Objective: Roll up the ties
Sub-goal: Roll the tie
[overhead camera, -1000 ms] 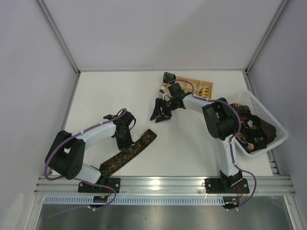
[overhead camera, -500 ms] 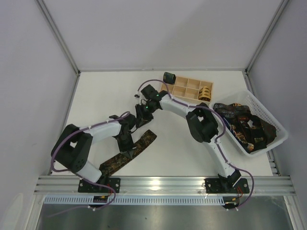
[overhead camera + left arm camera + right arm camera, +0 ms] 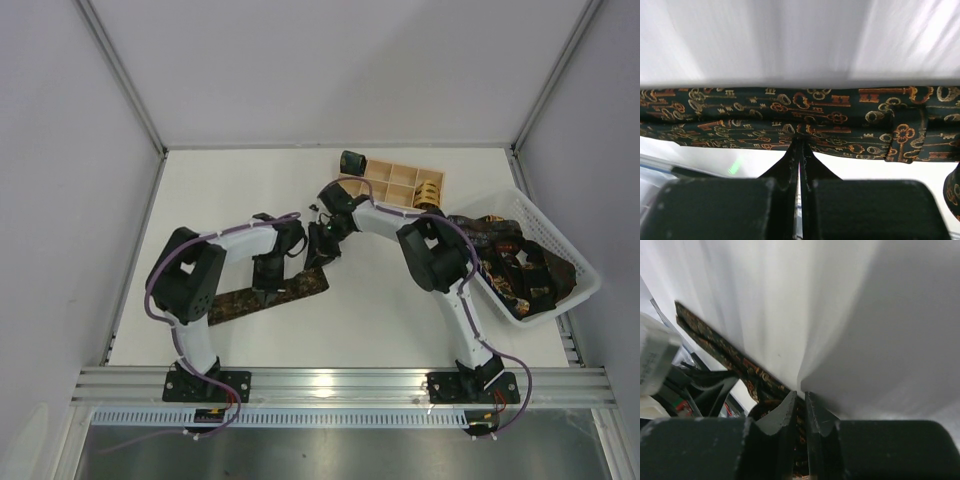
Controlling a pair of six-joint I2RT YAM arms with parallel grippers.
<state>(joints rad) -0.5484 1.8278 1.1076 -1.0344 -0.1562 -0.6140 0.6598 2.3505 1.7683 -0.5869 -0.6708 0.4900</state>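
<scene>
**White tabletop, one tie gripped at two spots**

Pale tabletop (image 3: 230, 190) fills the floor of a grey-walled enclosure. The left jaws are pressed together and nip the near long edge of the flat tie (image 3: 800, 112), a dark band printed with orange and tan keys. The right jaws stand a sliver apart with patterned cloth in the gap, pinching that tie at its wide end.

Seen from above, the tie runs roughly from 9 to 3 o'clock near the tabletop's middle, with its wide end at 3. At 1 o'clock from the jaws sits a wooden tray (image 3: 385, 178), with a tan-gold coil (image 3: 428, 190) in a compartment at its right end. A dark green coil (image 3: 351, 160) sits in the tray's far left corner. At 3 o'clock, a white mesh basket (image 3: 566, 245) holds a heap of unrolled ties (image 3: 520, 270).
</scene>
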